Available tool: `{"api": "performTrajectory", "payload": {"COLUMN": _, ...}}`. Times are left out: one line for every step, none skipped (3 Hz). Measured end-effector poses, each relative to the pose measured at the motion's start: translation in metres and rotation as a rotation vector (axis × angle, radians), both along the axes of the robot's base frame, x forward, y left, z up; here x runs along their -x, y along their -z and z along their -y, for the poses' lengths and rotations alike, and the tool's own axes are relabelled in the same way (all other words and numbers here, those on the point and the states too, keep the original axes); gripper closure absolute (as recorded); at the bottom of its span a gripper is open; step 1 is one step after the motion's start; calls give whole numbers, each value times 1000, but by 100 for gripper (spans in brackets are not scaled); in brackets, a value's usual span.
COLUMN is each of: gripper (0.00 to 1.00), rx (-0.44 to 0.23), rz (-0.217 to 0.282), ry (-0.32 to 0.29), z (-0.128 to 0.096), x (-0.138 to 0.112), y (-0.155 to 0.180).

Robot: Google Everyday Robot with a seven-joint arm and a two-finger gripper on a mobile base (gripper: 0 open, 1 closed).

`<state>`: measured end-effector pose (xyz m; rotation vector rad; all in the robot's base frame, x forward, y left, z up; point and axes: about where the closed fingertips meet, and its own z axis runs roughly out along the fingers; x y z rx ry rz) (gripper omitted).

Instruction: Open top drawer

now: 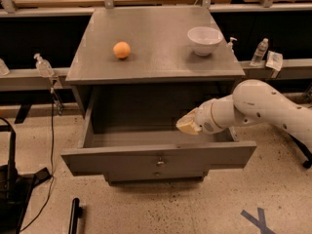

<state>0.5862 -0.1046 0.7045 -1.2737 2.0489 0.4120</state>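
While your gripper [187, 125] hung inside the top drawer [122, 161], near its right side, the drawer stood pulled well out beyond the desk's [156, 62] front edge, so the task looked about done. Gripper open or closed: closed. Orange [122, 49]: desk top, left. Bowl [204, 39]: desk top, right.

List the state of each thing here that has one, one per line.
top drawer: pulled well out of the cabinet, open.
gripper: above the open drawer's right part, holding nothing visible.
white bowl: upright on the cabinet top, right side.
orange: resting on the cabinet top, left side.
water bottle: standing upright on the right ledge.
pump bottle: standing upright on the left ledge.
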Motion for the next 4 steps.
{"api": "performTrajectory", "payload": {"gripper": 100, "rx": -20, "rz": -45, "ry": -19, "z": -9, "x": -9, "y": 28}}
{"api": "performTrajectory", "payload": {"gripper": 100, "rx": -21, "rz": -70, "ry": -36, "z": -18, "x": -11, "y": 43}}
{"api": "performTrajectory", "payload": {"gripper": 100, "rx": 2, "rz": -73, "ry": -67, "z": -27, "x": 5, "y": 44}}
{"api": "performTrajectory", "payload": {"gripper": 100, "rx": 16, "rz": -67, "ry": -104, "z": -37, "x": 35, "y": 33}}
